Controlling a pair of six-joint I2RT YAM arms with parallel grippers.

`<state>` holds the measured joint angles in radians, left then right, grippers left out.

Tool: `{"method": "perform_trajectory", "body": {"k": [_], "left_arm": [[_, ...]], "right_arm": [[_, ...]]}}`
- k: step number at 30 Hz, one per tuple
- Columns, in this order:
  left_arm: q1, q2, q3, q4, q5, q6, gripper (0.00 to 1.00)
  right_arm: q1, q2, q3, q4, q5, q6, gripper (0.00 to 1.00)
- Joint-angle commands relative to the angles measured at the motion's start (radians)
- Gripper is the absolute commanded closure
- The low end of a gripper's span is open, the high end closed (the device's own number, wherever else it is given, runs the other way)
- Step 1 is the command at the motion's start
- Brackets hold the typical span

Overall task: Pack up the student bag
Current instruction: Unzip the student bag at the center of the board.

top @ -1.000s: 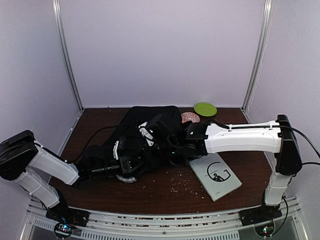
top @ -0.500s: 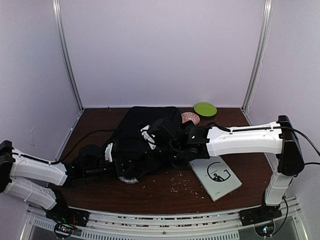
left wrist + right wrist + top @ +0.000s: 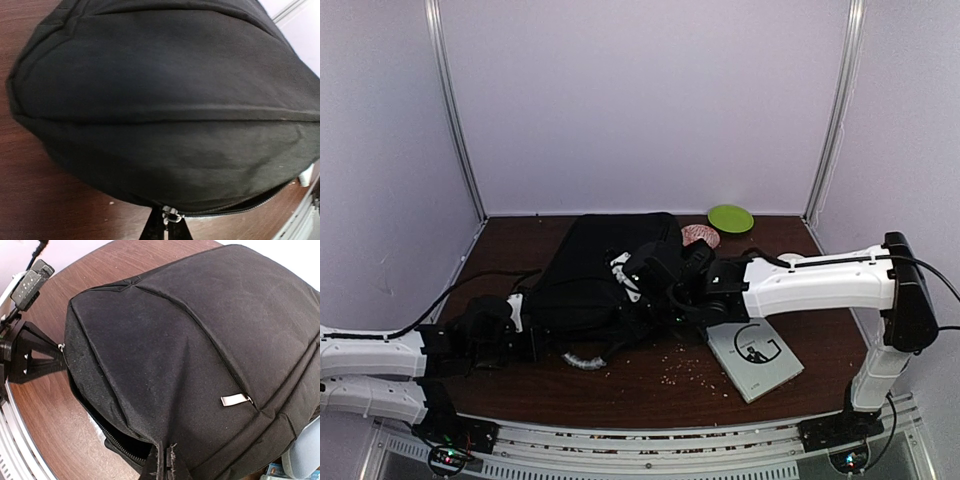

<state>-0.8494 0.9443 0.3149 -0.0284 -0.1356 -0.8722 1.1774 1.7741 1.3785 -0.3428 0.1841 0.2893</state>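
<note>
The student bag (image 3: pixel 595 270) is a large black backpack lying flat in the middle of the table. It fills the left wrist view (image 3: pixel 165 100) and the right wrist view (image 3: pixel 200 340). My left gripper (image 3: pixel 169 231) is shut on the bag's small metal zipper pull (image 3: pixel 173 216) at the bag's near left edge (image 3: pixel 545 328). My right gripper (image 3: pixel 169 467) is shut on a fold of the bag's black fabric, on the bag's right side (image 3: pixel 638 288). Below that fold the zip gapes open (image 3: pixel 100 425). What is inside is too dark to make out.
A grey-white book (image 3: pixel 752 352) lies on the table to the right of the bag, under the right arm. A green plate (image 3: pixel 730 217) and a pinkish object (image 3: pixel 700 236) sit at the back right. Small crumbs (image 3: pixel 680 372) lie scattered in front. A silvery-grey handle (image 3: pixel 582 360) shows at the bag's near edge.
My left arm has dropped low and drawn back to the left, taking the zipper pull with it. The right gripper has kept its hold on the fabric and shifted slightly right.
</note>
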Motion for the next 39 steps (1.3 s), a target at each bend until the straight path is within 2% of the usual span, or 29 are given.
{"method": "perform_trajectory", "body": {"k": [1,10,27,33,39], "left_arm": [[0.019,0.012,0.031,-0.089,-0.097,0.049,1.0],[0.078,0.095,0.102,-0.093,-0.118,0.114,1.0],[0.241,0.155,0.114,0.006,-0.068,0.18,1.0],[0.299,0.187,0.125,0.08,0.013,0.224,1.0],[0.38,0.202,0.09,0.247,0.233,0.26,1.0]], "right_arm": [[-0.005,-0.05,-0.05,0.01,0.027,0.04,1.0],[-0.004,-0.101,-0.131,0.026,0.025,0.073,1.0],[-0.015,-0.179,-0.273,0.084,0.031,0.104,1.0],[-0.017,-0.2,-0.307,0.111,0.008,0.099,1.0],[-0.017,-0.215,-0.328,0.124,-0.017,0.071,1.0]]}}
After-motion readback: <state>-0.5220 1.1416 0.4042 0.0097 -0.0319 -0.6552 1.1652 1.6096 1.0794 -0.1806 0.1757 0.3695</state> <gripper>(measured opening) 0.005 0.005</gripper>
